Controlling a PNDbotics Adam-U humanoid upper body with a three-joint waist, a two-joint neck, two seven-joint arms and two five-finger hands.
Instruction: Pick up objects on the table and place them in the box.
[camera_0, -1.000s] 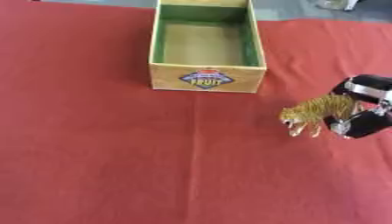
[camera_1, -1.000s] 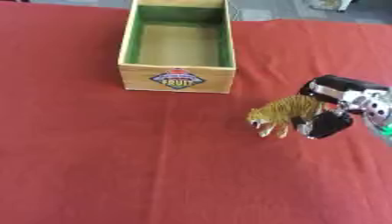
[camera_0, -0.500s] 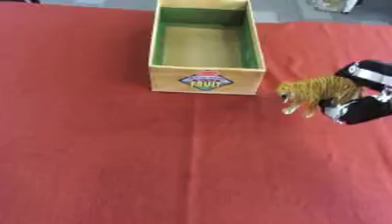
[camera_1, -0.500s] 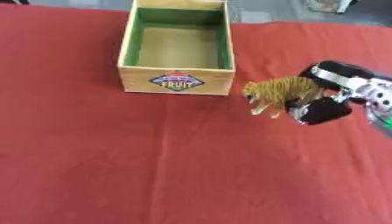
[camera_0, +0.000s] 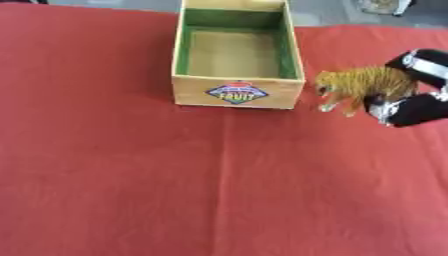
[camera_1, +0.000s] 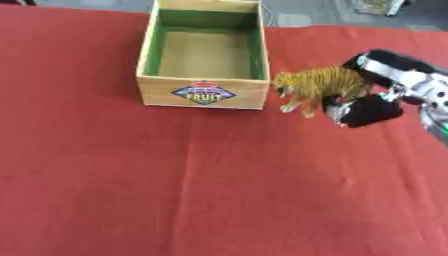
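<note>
An orange striped toy tiger (camera_1: 317, 86) hangs just right of the box's front right corner, head toward the box. My right hand (camera_1: 374, 102) comes in from the right and is shut on the tiger's rear half, fingers above and thumb below. The wooden box (camera_1: 202, 92) with a green inner lining and a "FRUIT" label on its front stands at the top centre; nothing shows on its floor. My left hand is out of sight.
A red cloth (camera_0: 175, 180) covers the whole table. Grey floor and a small object show beyond the table's far edge at the top right.
My right hand has carried the tiger up and to the left, from the open cloth to right beside the box's front right corner.
</note>
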